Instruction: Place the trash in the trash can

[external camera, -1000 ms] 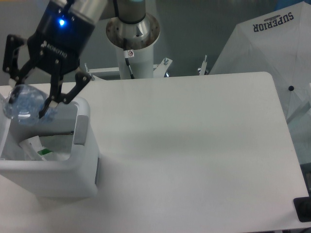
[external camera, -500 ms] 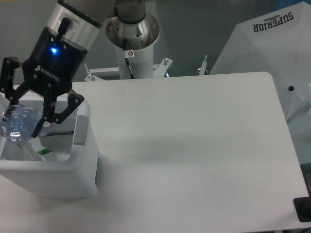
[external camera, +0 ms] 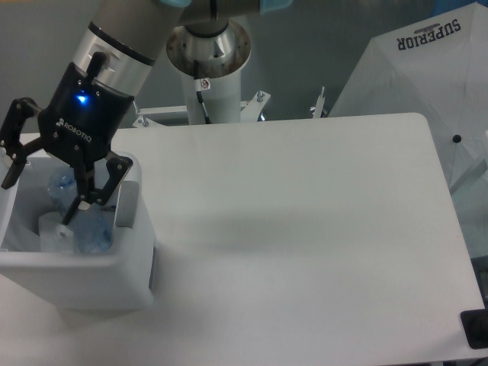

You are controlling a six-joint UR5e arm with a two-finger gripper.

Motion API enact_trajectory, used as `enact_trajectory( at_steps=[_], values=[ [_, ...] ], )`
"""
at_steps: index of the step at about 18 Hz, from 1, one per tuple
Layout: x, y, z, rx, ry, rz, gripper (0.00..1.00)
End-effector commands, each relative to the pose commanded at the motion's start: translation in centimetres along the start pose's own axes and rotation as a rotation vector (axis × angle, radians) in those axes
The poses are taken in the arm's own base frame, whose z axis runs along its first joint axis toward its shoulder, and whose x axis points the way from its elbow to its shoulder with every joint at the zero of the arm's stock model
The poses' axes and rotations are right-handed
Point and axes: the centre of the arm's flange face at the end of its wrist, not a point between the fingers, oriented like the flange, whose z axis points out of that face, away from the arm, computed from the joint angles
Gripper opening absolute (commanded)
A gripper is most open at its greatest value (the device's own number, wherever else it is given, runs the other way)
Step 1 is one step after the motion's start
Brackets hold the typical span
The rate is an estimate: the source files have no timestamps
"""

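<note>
Inside grey trash can (external camera: 114, 267), crushed clear bottle (external camera: 80, 217), gripper (external camera: 42, 194) spread above

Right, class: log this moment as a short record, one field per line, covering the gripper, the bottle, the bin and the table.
gripper: gripper above the bin opening, fingers spread apart, gripping nothing
bottle: crushed clear bottle lying inside the bin, free of the fingers
bin: light grey trash can at the table's left edge, open at the top
wrapper: visible inside the bin
table: white table
</note>
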Motion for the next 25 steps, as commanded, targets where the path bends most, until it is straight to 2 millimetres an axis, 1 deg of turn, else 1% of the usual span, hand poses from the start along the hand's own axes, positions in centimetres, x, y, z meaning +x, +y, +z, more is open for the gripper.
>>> enact_trajectory(
  at_steps=[1,2,3,6,9,11,12,13,14,15,16,17,18,21,24,25],
  values=[
    [-0.8,0.1,-0.2,0.001,-0.008,0.006,1.00],
    [-2.4,0.4,-0.9,0.003,-0.028,0.005,1.00],
    [-4.2,0.5,-1.9,0.013,-0.051,-0.001,1.00],
    [-8.8,0.8,-4.8,0.039,-0.115,-0.043,1.00],
    [-13.2,1.5,-7.1,0.053,-0.174,-0.071,1.00],
    [-15.4,2.2,-8.0,0.041,-0.209,-0.043,1.00],
    [-17.0,3.0,-8.2,0.017,-0.244,-0.027,1.00],
    [-18.5,4.1,-8.1,-0.013,-0.274,-0.014,1.00],
    [-20.3,5.4,-7.4,-0.049,-0.298,-0.004,1.00],
    [-21.8,6.3,-7.4,-0.079,-0.326,0.015,1.00],
    [-22.7,6.9,-7.5,-0.107,-0.346,0.043,1.00],
    [-23.2,7.4,-7.7,-0.129,-0.360,0.078,1.00],
    [-23.6,8.2,-7.3,-0.156,-0.360,0.116,1.00],
    [-25.5,11.8,-5.4,-0.275,-0.349,0.246,1.00],
    [-27.8,14.6,-3.7,-0.403,-0.382,0.256,1.00],
    [-28.8,15.7,-2.6,-0.432,-0.375,0.256,1.00]
  ],
)
